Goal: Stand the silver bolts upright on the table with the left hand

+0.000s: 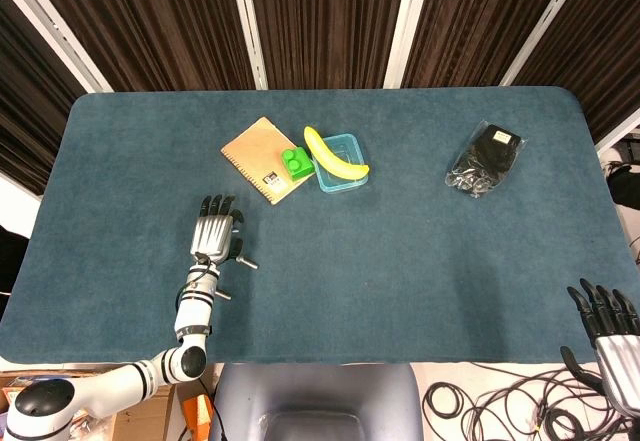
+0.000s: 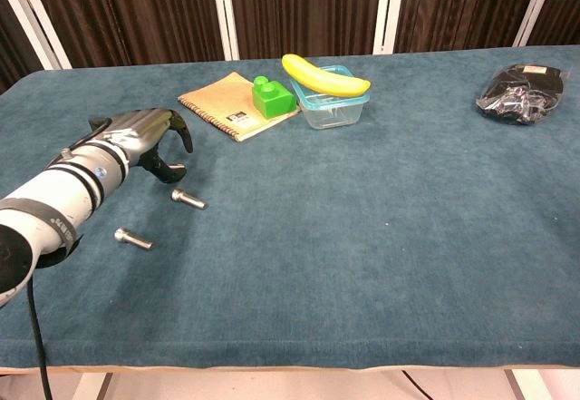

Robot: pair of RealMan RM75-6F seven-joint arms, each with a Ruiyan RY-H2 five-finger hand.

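Two silver bolts lie on their sides on the blue table. One bolt (image 1: 246, 261) (image 2: 188, 199) rests just right of my left hand (image 1: 214, 231) (image 2: 145, 141). The other bolt (image 1: 222, 295) (image 2: 133, 237) lies nearer the front edge, beside my forearm. My left hand hovers over the cloth with its fingers curved downward and apart, holding nothing. The fingertips are a short way behind and left of the nearer bolt, not touching it. My right hand (image 1: 608, 326) hangs past the table's front right corner, fingers spread and empty.
A tan notebook (image 1: 266, 158) (image 2: 234, 105), a green block (image 1: 296, 164) (image 2: 274, 98) and a clear box (image 1: 343, 173) (image 2: 333, 108) with a banana (image 1: 333, 153) (image 2: 323, 75) on it sit at mid-back. A black bag (image 1: 485, 159) (image 2: 526, 92) lies at back right.
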